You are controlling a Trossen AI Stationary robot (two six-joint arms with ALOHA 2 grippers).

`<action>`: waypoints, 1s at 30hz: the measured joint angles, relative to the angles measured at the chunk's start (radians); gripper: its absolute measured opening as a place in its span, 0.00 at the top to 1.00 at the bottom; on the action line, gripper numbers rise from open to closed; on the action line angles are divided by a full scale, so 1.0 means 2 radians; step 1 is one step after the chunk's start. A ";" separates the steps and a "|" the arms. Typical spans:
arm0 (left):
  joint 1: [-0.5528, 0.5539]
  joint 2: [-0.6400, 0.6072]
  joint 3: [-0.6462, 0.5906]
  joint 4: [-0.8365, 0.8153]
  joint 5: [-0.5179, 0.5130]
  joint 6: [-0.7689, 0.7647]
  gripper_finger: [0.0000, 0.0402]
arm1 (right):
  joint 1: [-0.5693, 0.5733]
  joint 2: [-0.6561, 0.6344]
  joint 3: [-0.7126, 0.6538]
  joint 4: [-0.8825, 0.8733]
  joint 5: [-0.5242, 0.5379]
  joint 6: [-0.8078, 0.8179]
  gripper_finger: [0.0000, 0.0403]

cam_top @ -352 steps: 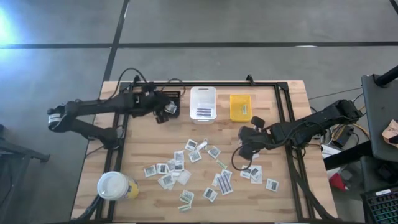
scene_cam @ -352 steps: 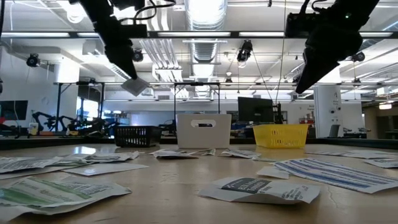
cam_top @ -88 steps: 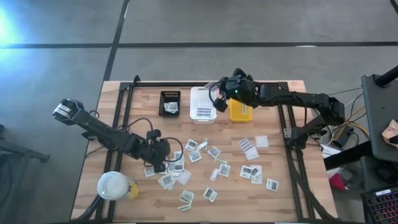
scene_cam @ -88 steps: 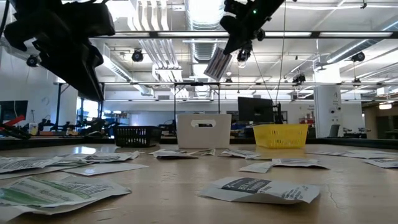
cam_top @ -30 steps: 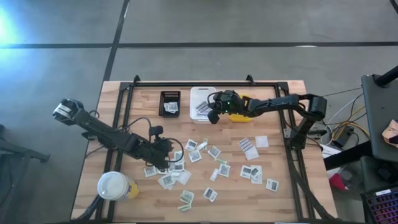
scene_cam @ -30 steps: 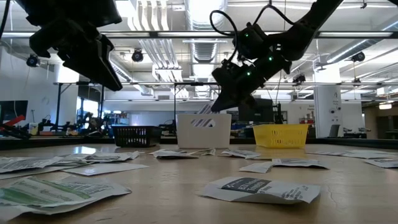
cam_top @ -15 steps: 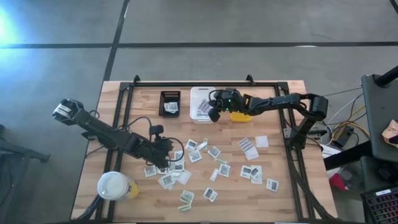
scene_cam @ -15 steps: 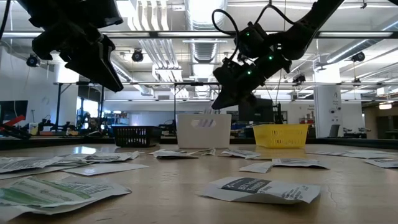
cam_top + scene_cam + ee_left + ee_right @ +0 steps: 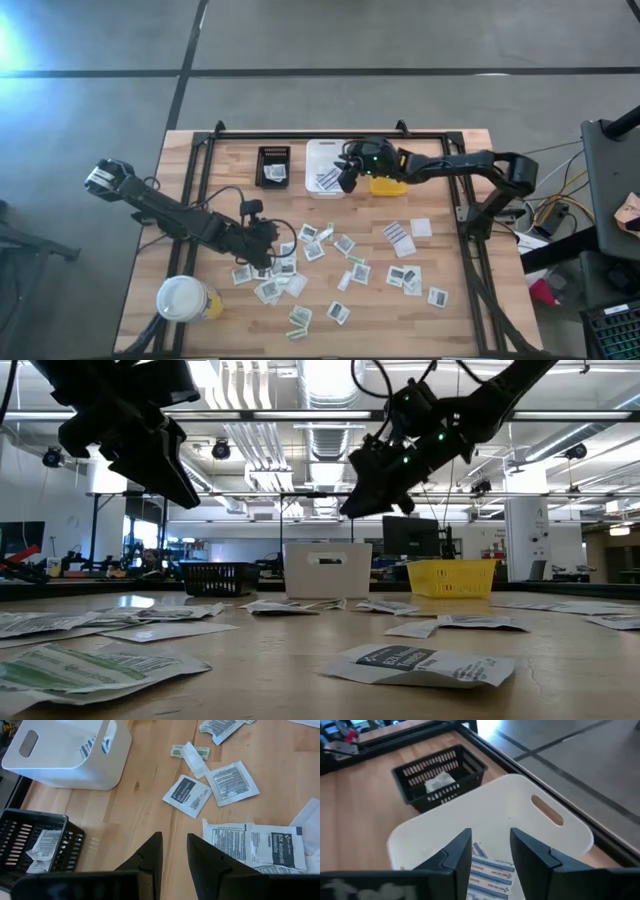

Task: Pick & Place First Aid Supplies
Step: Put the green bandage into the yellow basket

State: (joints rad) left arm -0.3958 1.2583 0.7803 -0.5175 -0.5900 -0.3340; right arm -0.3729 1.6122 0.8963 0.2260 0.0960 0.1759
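Many small first aid packets (image 9: 340,265) lie flat and scattered on the wooden table's middle. My right gripper (image 9: 345,176) hangs open above the white bin (image 9: 318,152), its fingers (image 9: 457,852) spread and holding nothing. Blue-striped packets (image 9: 490,872) lie on that bin's floor. My left gripper (image 9: 268,240) hovers over the left part of the scatter; its fingers (image 9: 155,852) stand a narrow gap apart with bare wood between them, just short of white printed packets (image 9: 250,845).
A black bin (image 9: 273,165) with a packet in it, the white bin and a yellow bin (image 9: 388,185) stand in a row at the far edge. A white-lidded cup (image 9: 183,298) stands near the front left. A dark frame (image 9: 460,180) borders the table.
My right gripper has opened and let go of a blue-striped packet, which dropped into the white bin. The gripper has then risen a little above the bin. My left gripper has moved from near the black bin to lower over the scatter and partly opened.
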 joint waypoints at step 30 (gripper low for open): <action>-0.001 0.006 0.033 0.042 0.171 -0.123 0.63 | 0.223 -0.125 0.000 -0.168 0.025 0.092 0.84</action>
State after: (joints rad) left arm -0.3972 1.2711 0.8455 -0.4330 -0.2483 -0.5804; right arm 0.0736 1.3621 0.8955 -0.1095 0.1463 0.3594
